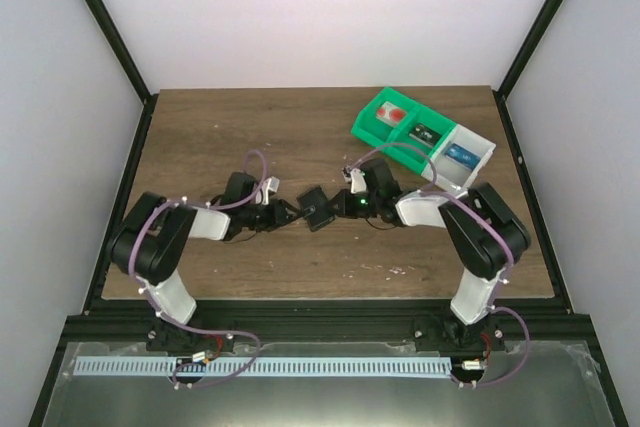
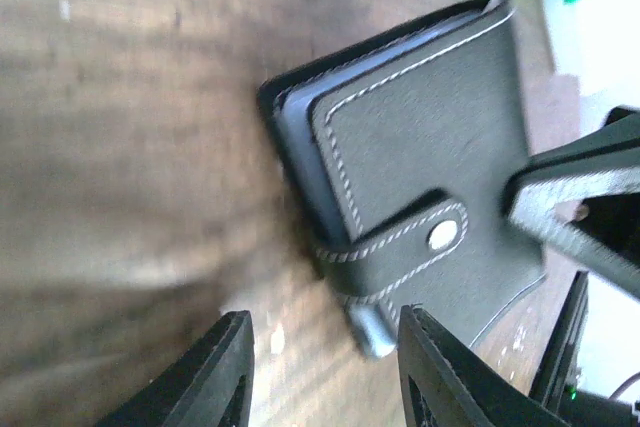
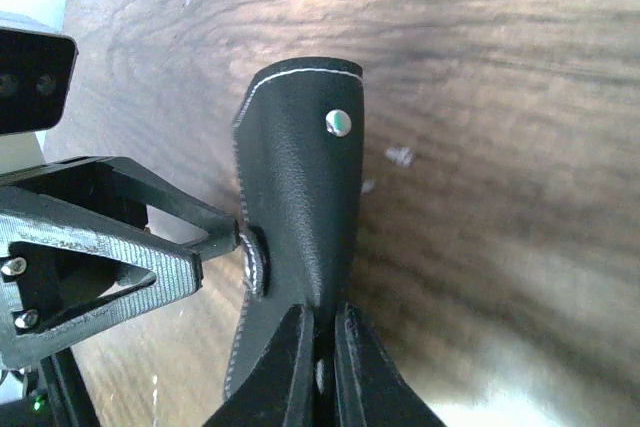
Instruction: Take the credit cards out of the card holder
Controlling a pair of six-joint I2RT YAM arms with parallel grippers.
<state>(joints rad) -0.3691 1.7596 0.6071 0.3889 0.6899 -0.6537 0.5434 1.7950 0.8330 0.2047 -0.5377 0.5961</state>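
Now my right gripper (image 3: 322, 315) is pinched tight on the card holder's (image 3: 300, 187) edge. It's black white-stitched leather with a snap tab, mid-table (image 1: 250, 117) between both arms. My left gripper (image 2: 322, 347) stands half open beside its tab, gripping nothing.

The card holder (image 1: 317, 209) is held above the table (image 1: 250, 137) between the left gripper (image 1: 290, 212) and the right gripper (image 1: 338, 209) (the right one pinching its edge); the compartment trays (image 1: 368, 112) sit far right, behind them, well apart
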